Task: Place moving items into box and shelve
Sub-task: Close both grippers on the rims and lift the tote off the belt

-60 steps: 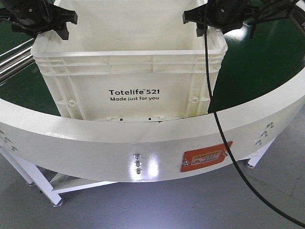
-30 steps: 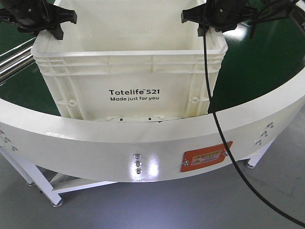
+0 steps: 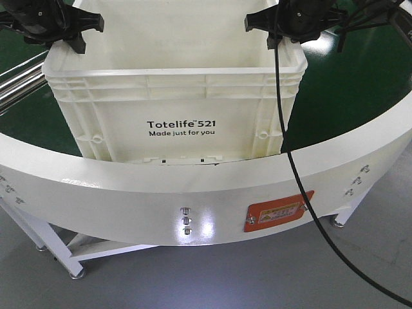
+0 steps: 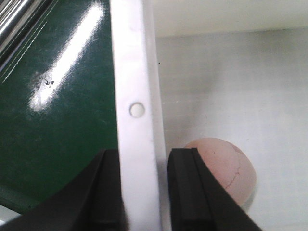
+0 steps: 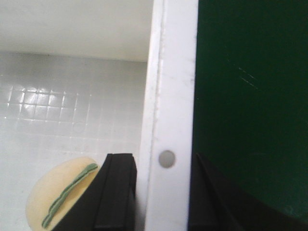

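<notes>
The white box, printed "Totelife 521", stands on the green belt. My left gripper straddles its left rim, one black finger outside and one inside, shut on the wall. My right gripper is shut the same way on the right rim. In the left wrist view, a pinkish-brown plush fruit lies on the box floor beside the inner finger. In the right wrist view, a pale yellow plush fruit with a green stem lies inside, partly hidden by the inner finger.
A curved white table rim with an orange label runs in front of the box. The green belt surrounds it. Metal rollers lie at the left. A black cable hangs down from the right arm.
The left gripper's fingers have drawn in onto the box's left rim, and the right gripper has shifted slightly at the right rim. The box has not moved.
</notes>
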